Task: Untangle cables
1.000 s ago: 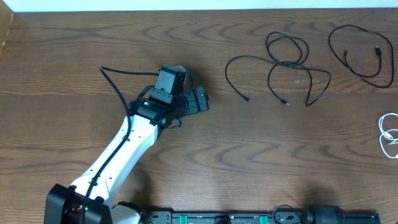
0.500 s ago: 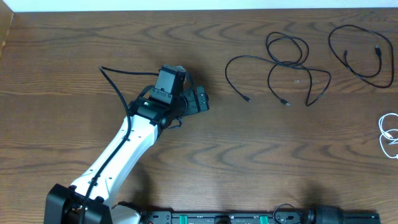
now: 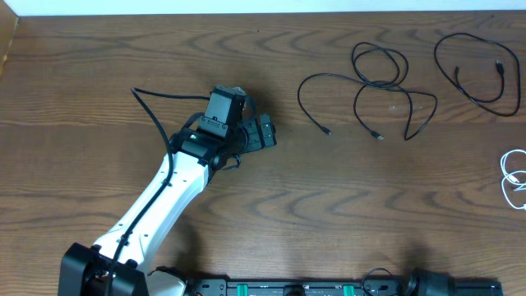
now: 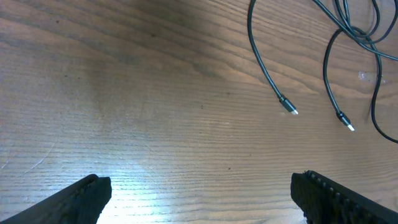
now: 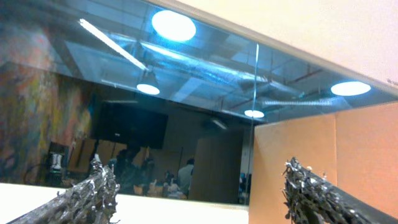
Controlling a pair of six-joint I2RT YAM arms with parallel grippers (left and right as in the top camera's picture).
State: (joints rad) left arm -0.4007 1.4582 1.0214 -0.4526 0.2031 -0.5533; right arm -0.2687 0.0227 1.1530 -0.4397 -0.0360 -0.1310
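- The white cable (image 3: pixel 507 174) lies at the right edge of the worktop (image 3: pixel 329 214). The frame cuts it off, so we see only part of its loops.
- The right arm (image 3: pixel 444 284) shows only as a dark base at the near edge, toward the right corner. The overhead view does not show its gripper.
- The right gripper (image 5: pixel 198 171) stands with its fingers wide apart and nothing between them. Its camera faces a glass pane (image 5: pixel 186 124) with lamps reflected in it.
- The left gripper (image 3: pixel 261 131) is over the left-centre of the worktop, fingers apart and holding nothing. Its own view shows only the fingertips, at the bottom corners.
- The black cables (image 3: pixel 380 85) lie near the far right corner as one group of crossing loops, with a single loop (image 3: pixel 485 100) apart from it, closer to the right edge.
- At the crossings we cannot tell which strand lies on top.
- Two plug ends (image 4: pixel 289 110) point toward the near edge, apart from each other.
- Bare wood separates the left gripper from the nearest plug end.
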